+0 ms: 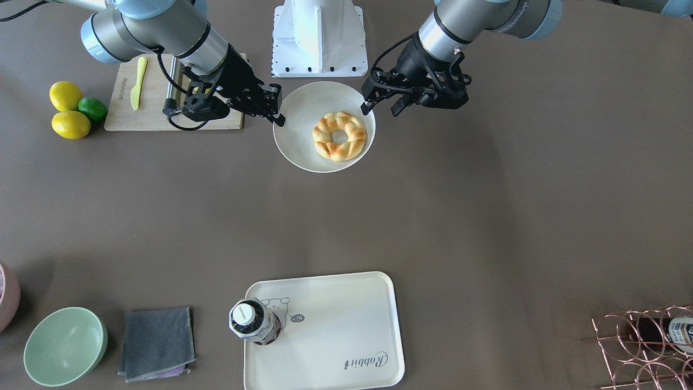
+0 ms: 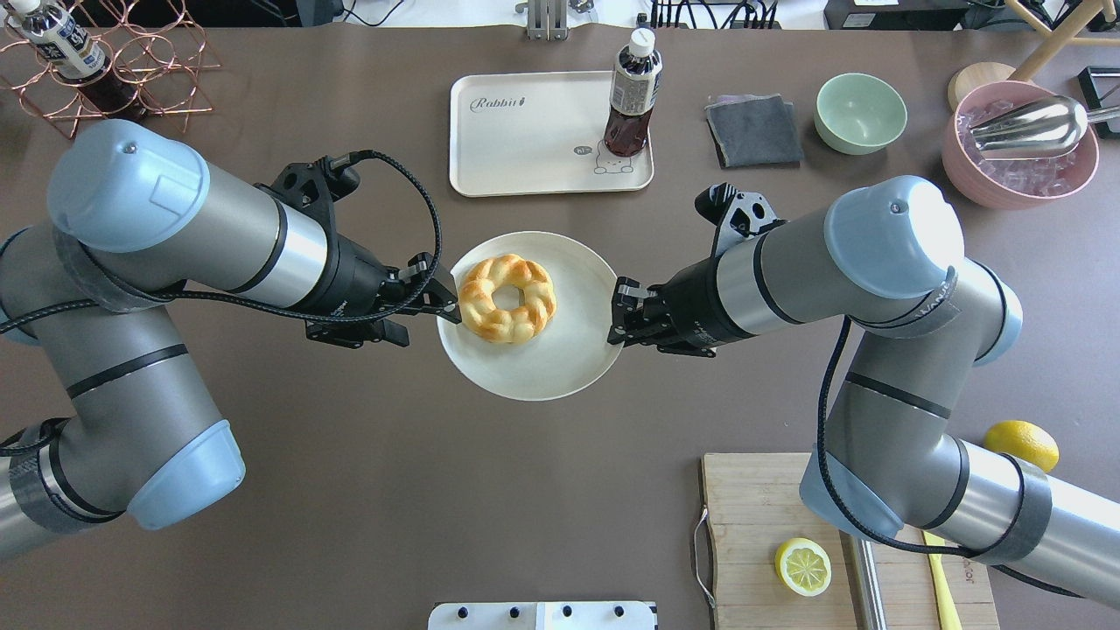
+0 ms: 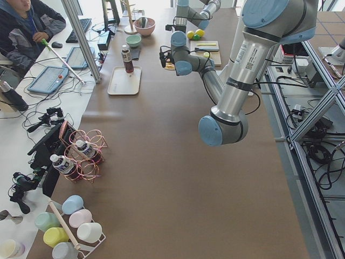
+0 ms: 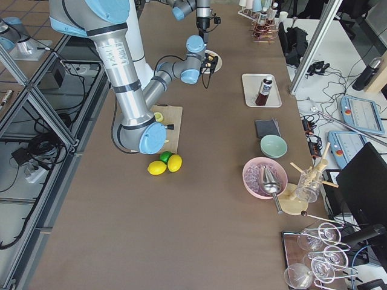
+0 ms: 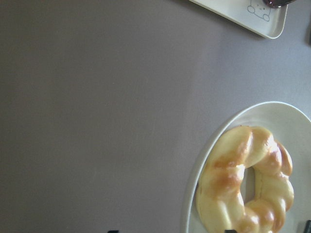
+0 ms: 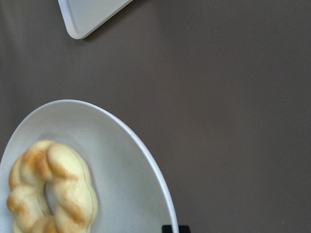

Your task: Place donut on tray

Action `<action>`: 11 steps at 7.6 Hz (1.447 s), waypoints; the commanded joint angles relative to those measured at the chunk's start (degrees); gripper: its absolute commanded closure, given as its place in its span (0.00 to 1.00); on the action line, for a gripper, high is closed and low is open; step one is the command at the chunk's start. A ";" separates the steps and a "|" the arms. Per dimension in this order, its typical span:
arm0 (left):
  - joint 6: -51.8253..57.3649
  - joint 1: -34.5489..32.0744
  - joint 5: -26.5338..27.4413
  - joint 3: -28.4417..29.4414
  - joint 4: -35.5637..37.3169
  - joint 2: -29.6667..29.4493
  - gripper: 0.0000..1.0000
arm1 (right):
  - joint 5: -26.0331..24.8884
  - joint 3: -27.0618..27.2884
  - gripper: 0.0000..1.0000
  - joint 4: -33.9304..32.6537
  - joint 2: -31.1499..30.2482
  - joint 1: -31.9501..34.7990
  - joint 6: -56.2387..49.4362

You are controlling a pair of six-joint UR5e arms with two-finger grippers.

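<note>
The donut (image 1: pixel 339 135) (image 2: pixel 507 297), a golden braided ring, lies on a round white plate (image 1: pixel 298 141) (image 2: pixel 542 367) at the table's middle. The cream "Rabbit" tray (image 1: pixel 346 325) (image 2: pixel 525 140) sits on the far side with a dark drink bottle (image 1: pixel 252 322) standing on one corner. My left gripper (image 1: pixel 380 108) (image 2: pixel 442 293) is open and empty, at the plate's rim beside the donut. My right gripper (image 1: pixel 277 108) (image 2: pixel 617 315) is shut on the opposite rim. The wrist views show the donut (image 5: pixel 245 184) (image 6: pixel 51 189) and a tray corner (image 5: pixel 243 12) (image 6: pixel 87 17).
A wooden cutting board (image 1: pixel 157 108) with a yellow knife and a lemon half (image 2: pixel 803 566) lies under my right arm, with lemons and a lime (image 1: pixel 67 111) beside it. A green bowl (image 1: pixel 65 346), a grey cloth (image 1: pixel 157 344), a pink ice bucket (image 2: pixel 1019 144) and a copper wire rack (image 1: pixel 644 346) line the far edge.
</note>
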 commanded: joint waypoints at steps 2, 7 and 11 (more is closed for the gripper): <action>-2.86 0.39 0.21 -0.08 -0.09 -0.06 0.45 | -0.18 1.87 1.00 -2.59 0.07 -0.39 0.15; -2.86 0.48 0.12 0.00 -0.09 0.03 0.75 | -0.61 1.87 1.00 -2.50 0.59 -0.74 0.24; -2.95 0.57 -0.14 -0.35 -0.17 -0.06 1.00 | -0.53 1.87 1.00 -2.33 0.68 -0.83 0.15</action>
